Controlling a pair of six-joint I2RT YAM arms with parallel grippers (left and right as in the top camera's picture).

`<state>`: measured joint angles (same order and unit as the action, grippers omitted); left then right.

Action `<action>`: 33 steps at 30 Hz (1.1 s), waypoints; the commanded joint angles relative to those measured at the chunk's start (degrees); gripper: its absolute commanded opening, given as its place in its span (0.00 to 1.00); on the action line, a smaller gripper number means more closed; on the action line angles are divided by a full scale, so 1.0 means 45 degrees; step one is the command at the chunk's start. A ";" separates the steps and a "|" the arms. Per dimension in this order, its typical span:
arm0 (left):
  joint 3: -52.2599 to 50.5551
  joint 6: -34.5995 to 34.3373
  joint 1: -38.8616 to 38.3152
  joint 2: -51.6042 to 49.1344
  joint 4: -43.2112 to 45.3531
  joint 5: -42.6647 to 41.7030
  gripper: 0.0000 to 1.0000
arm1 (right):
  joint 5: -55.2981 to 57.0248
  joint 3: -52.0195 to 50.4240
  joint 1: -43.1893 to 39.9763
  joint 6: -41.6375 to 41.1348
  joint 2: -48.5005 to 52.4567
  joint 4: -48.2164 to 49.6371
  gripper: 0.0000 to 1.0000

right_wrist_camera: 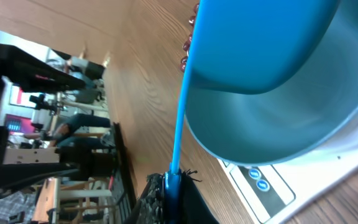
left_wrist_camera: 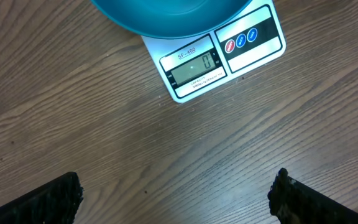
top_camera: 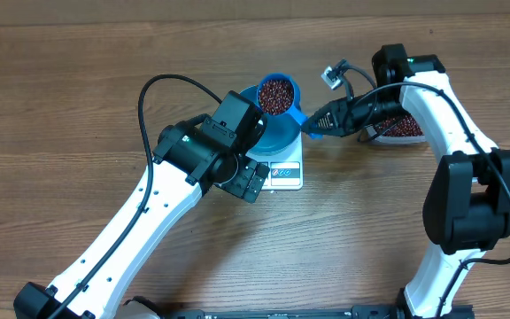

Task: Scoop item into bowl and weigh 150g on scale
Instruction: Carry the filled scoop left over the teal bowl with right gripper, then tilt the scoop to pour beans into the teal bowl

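Right hand (top_camera: 311,124) clamps scoop (top_camera: 296,108) of beans (top_camera: 275,93) over bowl (top_camera: 277,140); should tip slowly, watching scale (left_wrist_camera: 194,67); left hand (left_wrist_camera: 176,199) wide, empty

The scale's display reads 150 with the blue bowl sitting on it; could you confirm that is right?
Not quite: the display reads 0, not 150, as the left wrist view shows; the bowl does sit on the scale.

Left jaws wide, right jaws clamped.
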<state>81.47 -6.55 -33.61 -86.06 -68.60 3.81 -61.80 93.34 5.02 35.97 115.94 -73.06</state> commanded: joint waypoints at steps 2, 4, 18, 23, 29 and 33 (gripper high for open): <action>0.0024 -0.0219 0.0049 -0.0039 0.0000 -0.0102 1.00 | 0.0306 0.0374 0.0044 -0.0049 -0.0413 0.0034 0.04; 0.0024 -0.0219 0.0049 -0.0039 0.0000 -0.0102 1.00 | 0.0316 0.0374 0.0044 -0.0049 -0.0442 0.0010 0.04; 0.0024 -0.0219 0.0049 -0.0039 0.0005 -0.0102 1.00 | 0.2934 0.0374 0.0772 -0.1049 -0.1880 0.0500 0.04; 0.0024 -0.0219 0.0049 -0.0039 0.0005 -0.0102 1.00 | 0.4532 0.0403 0.1360 -0.2191 -0.1885 0.0850 0.04; 0.0024 -0.0219 0.0049 -0.0039 0.0000 -0.0102 0.99 | 0.6018 0.0986 0.2108 -0.2764 -0.1904 0.0962 0.04; 0.0024 -0.0219 0.0049 -0.0039 0.0000 -0.0102 1.00 | 0.6703 0.1384 0.2356 -0.3366 -0.1904 0.1059 0.04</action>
<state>81.47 -6.55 -33.58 -86.06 -68.60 3.81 -35.03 95.83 14.66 23.77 109.56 -69.06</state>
